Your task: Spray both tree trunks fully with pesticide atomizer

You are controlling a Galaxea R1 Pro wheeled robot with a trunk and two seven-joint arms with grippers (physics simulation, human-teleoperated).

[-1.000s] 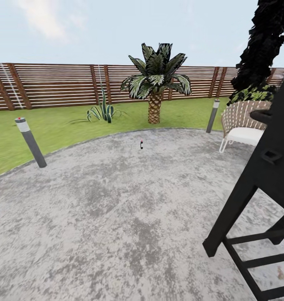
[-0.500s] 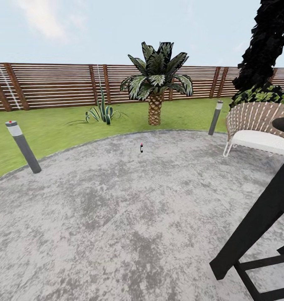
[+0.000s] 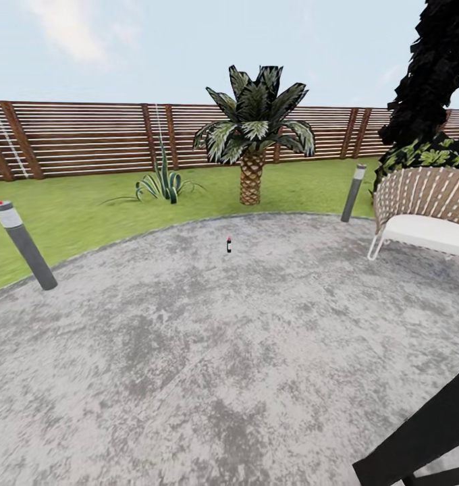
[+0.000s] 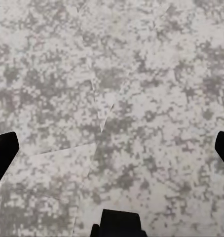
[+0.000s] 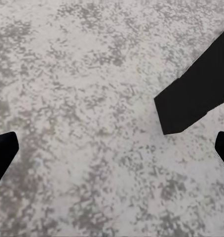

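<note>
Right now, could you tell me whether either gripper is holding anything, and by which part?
Nothing is held. Both wrist views show open fingers over bare grey paving, with nothing between them. The pesticide atomizer stands untouched on the paving ahead, near the palm.

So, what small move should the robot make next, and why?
Probably drive straight forward over the grey paving toward the small atomizer, which stands far ahead, short of the palm. Both wrist views look down on bare paving, with the end effector fingers wide apart, so nothing is within reach yet.
</note>
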